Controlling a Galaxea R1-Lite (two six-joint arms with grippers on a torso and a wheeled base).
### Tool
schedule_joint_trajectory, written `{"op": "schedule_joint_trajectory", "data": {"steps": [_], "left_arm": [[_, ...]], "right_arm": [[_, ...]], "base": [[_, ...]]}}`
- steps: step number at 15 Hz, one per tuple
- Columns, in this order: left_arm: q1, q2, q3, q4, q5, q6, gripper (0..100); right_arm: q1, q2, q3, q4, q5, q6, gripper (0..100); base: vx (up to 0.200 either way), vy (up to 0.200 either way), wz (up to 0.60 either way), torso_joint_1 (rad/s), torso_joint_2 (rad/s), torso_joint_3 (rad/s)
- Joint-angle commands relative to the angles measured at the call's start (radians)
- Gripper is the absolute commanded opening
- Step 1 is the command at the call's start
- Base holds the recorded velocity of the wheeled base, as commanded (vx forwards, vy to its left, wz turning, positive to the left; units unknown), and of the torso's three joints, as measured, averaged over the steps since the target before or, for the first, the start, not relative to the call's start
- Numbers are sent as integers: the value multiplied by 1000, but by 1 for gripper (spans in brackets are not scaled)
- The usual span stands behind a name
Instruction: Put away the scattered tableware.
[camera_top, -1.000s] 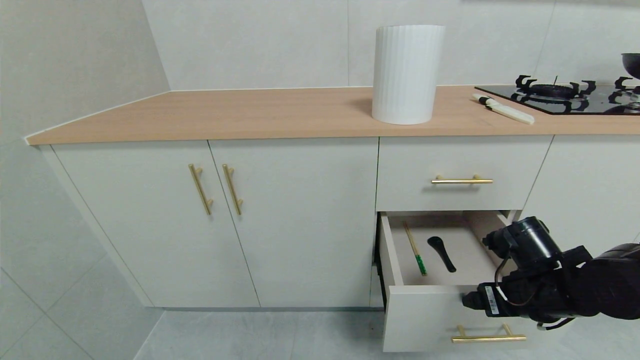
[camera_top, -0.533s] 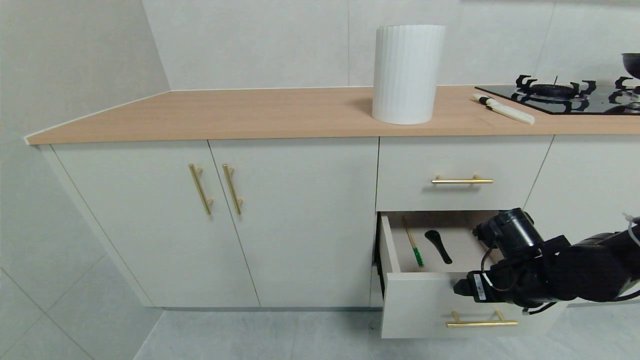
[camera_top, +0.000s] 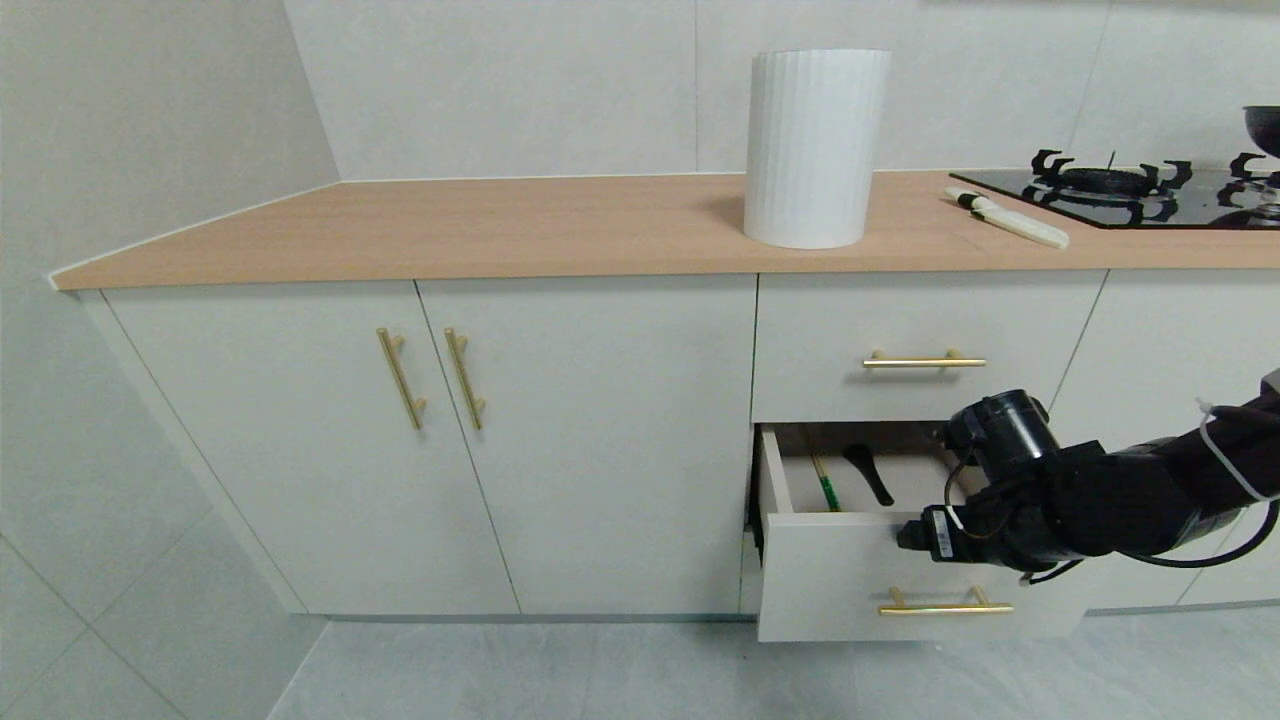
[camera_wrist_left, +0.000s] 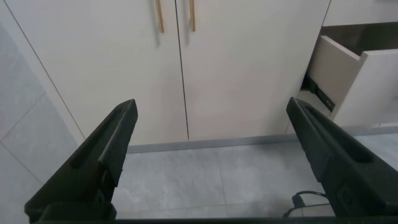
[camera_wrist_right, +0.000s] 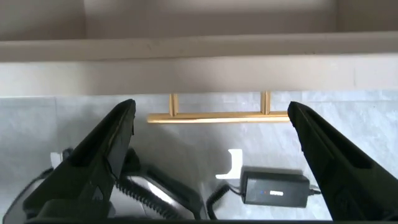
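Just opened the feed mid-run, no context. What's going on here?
The right gripper, fingers open, is at the front of the lower drawer, above its brass handle, pushing it shut. The drawer has slid well in over the last second, but a gap remains. Inside lie chopsticks and a black spoon. The left gripper hangs open and empty near the cabinet doors. A white knife lies on the countertop by the hob.
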Motion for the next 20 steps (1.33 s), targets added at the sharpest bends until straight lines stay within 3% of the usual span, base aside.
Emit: {"op": "schedule_joint_trajectory", "data": {"steps": [1, 11, 20], "left_arm": [[0, 0, 0, 0, 0, 0, 100], [0, 0, 0, 0, 0, -1, 100], [0, 0, 0, 0, 0, 0, 100]], "right_arm": [[-16, 53, -59, 0, -1, -1, 100], [-33, 179, -240, -16, -6, -27, 100], [-85, 280, -233, -294, -18, -24, 100]], "base": [[0, 0, 0, 0, 0, 0], [0, 0, 0, 0, 0, 0], [0, 0, 0, 0, 0, 0]]}}
